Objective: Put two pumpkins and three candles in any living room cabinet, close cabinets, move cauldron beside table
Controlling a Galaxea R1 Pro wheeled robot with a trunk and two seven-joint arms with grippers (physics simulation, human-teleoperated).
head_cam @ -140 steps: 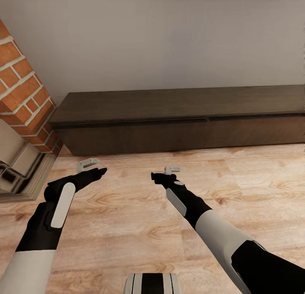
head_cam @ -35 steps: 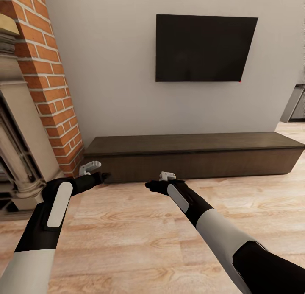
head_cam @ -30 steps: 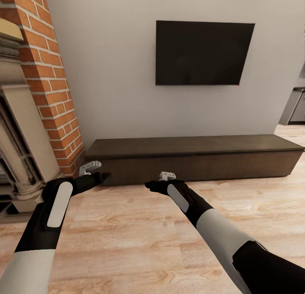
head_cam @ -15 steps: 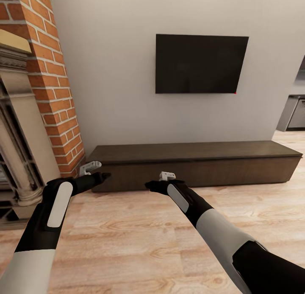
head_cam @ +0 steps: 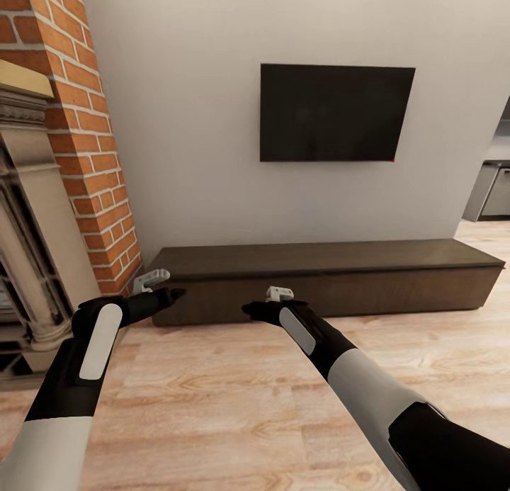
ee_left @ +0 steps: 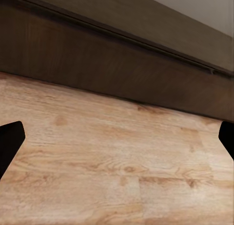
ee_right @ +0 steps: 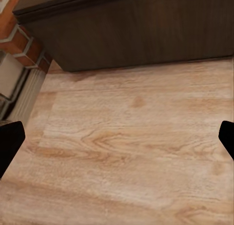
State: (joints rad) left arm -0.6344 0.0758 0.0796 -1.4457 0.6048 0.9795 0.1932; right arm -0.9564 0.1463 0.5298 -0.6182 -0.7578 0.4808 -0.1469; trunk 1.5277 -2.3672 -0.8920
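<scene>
Seemingly shut, the long dark-brown wood cabinet (head_cam: 326, 278) spans mid-frame; left gripper (head_cam: 151, 280) and right gripper (head_cam: 279, 292) are held spread, empty; nothing stowed can be confirmed.

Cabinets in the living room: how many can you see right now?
1. The long dark-brown cabinet runs along the wall under the TV, its left end beside the brick fireplace. Others may lie outside the views.
</scene>
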